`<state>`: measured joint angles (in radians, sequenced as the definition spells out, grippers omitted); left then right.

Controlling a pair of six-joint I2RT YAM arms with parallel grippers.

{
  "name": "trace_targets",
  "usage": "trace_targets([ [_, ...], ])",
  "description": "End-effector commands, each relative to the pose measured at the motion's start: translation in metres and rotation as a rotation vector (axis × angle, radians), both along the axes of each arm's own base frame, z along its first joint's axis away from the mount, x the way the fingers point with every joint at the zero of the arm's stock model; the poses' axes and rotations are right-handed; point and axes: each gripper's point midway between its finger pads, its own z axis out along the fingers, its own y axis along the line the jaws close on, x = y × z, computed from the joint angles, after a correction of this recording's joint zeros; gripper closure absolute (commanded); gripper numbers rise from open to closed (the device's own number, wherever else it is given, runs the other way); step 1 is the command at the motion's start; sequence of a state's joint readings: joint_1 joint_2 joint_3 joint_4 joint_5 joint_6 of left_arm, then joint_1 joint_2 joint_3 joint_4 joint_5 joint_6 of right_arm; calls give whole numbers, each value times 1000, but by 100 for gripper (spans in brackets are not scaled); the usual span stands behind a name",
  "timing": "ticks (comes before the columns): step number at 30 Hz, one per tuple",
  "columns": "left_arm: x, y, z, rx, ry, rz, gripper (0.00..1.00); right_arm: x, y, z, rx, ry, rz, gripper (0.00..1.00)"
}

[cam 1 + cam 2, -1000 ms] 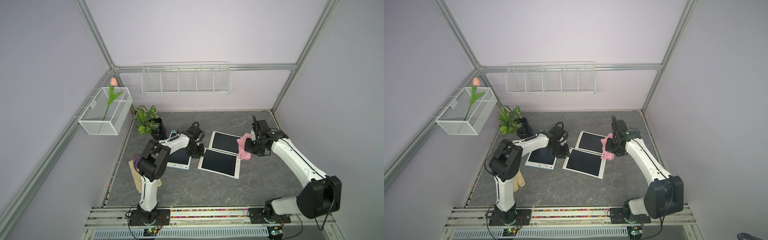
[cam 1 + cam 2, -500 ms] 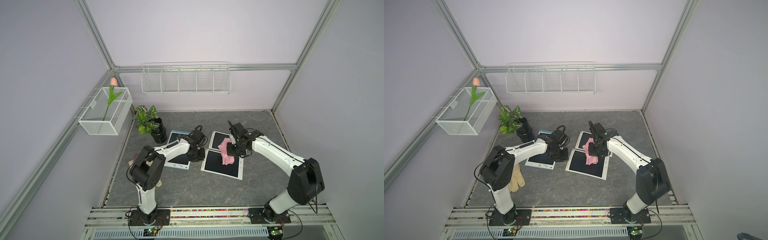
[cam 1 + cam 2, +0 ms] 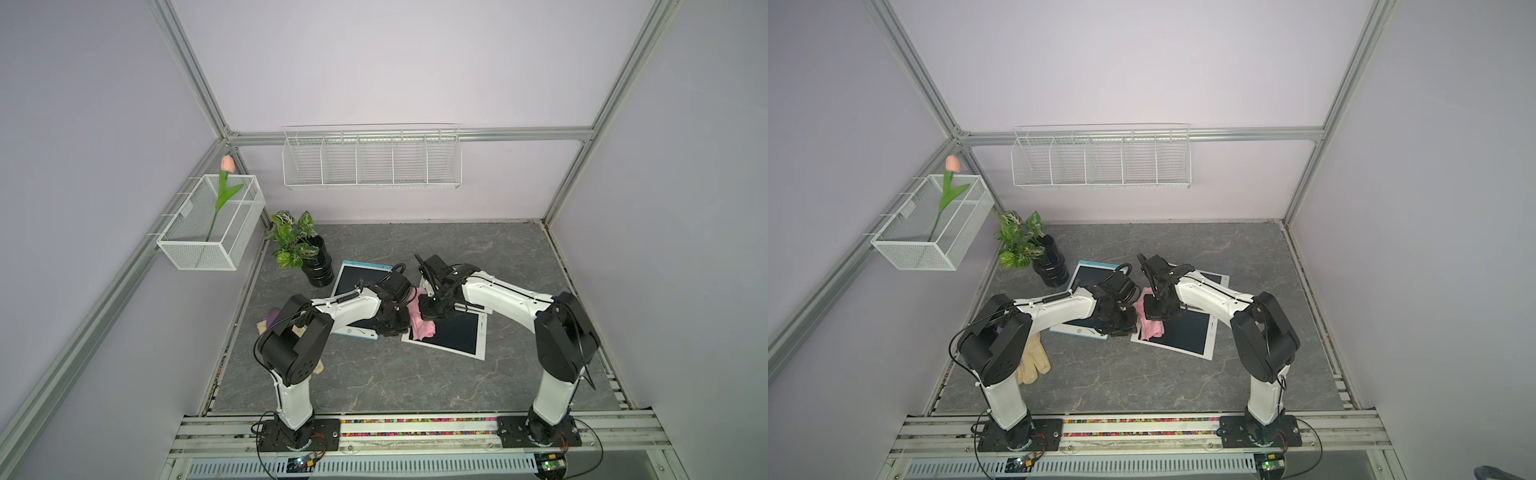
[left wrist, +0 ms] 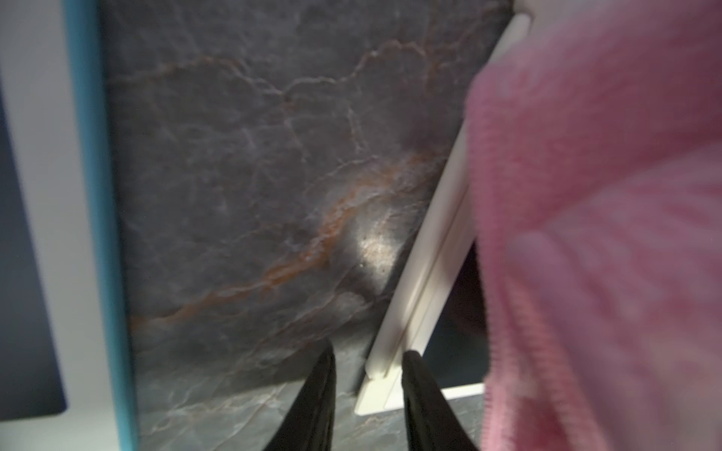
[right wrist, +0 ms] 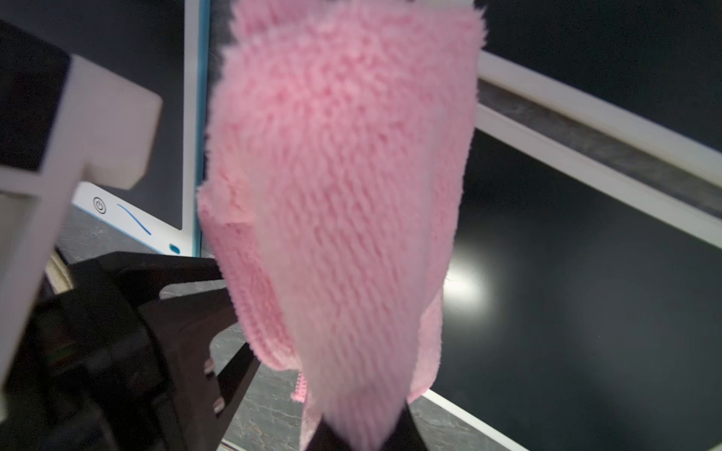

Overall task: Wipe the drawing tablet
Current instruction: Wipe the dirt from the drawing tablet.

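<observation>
Desk state. Three tablets lie flat on the grey marbled desk (image 3: 374, 374). The drawing tablet (image 3: 453, 334) I am working on has a white frame and a dark screen. It sits about mid-desk, skewed to the desk's edges. A second white-framed tablet (image 3: 1212, 277) lies just behind it, largely under my right arm. A blue-edged tablet (image 3: 357, 278) lies to the left of both, toward the back-left corner, where a potted plant (image 3: 299, 249) stands.

My right pincer (image 3: 430, 309) is pressed together on a pink cloth (image 3: 422, 328), low over the drawing tablet's left end. The cloth hangs from the tips and covers that end of the screen and its rim (fluffy weave, clear in the right wrist view; the screen beside it carries a bright glare spot).

My left pincer (image 4: 369, 390) is spread a little, with nothing pinched. Its tips stand either side of the drawing tablet's white rim near a corner. A strip of desk shows between one tip and the rim. In both top views it sits at the gap between the blue-edged tablet and the drawing tablet, just beside the cloth.

Also noted: a beige glove (image 3: 1032, 361) lies near the left edge, partly behind my left arm.
</observation>
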<state>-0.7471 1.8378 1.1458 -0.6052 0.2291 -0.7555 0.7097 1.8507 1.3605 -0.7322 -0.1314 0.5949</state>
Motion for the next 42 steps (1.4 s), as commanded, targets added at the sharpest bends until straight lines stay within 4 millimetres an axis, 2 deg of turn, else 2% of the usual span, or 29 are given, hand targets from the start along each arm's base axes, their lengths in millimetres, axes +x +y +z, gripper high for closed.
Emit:
trace_targets([
  [1, -2, 4, -8, 13, 6, 23, 67, -6, 12, -11, 51, 45, -33, 93],
  [4, -3, 5, -9, 17, 8, 27, 67, -1, 15, -21, 61, 49, -45, 93],
  [7, -4, 6, -12, 24, 12, 28, 67, 13, 15, -29, 62, 39, -58, 93],
  [13, -8, 10, -16, 35, 21, 29, 67, 57, -9, -43, 42, 14, -175, 93],
  [16, -9, 10, -18, 33, 25, 31, 67, 68, -15, -42, 30, -1, -184, 93],
  [18, -10, 9, -18, 35, 26, 27, 67, 65, -11, -41, 30, 0, -159, 93],
  [22, -8, 9, -19, 42, 24, 26, 67, 42, -3, -38, 42, 19, -124, 93],
  [28, 15, 5, 23, 29, -99, 43, 66, 5, -5, -44, 74, 73, -145, 93],
  [31, 22, 4, 28, 50, -105, 42, 66, -5, -8, -45, 82, 87, -151, 93],
  [33, 20, 5, 19, 71, -77, 40, 66, -3, -12, -37, 88, 63, -156, 93],
  [36, 16, 3, 11, 50, -61, 51, 66, 11, -19, -16, 101, 13, -171, 93],
  [42, 11, -7, 15, 22, -66, 9, 66, 26, -22, 6, 127, -17, -178, 93],
])
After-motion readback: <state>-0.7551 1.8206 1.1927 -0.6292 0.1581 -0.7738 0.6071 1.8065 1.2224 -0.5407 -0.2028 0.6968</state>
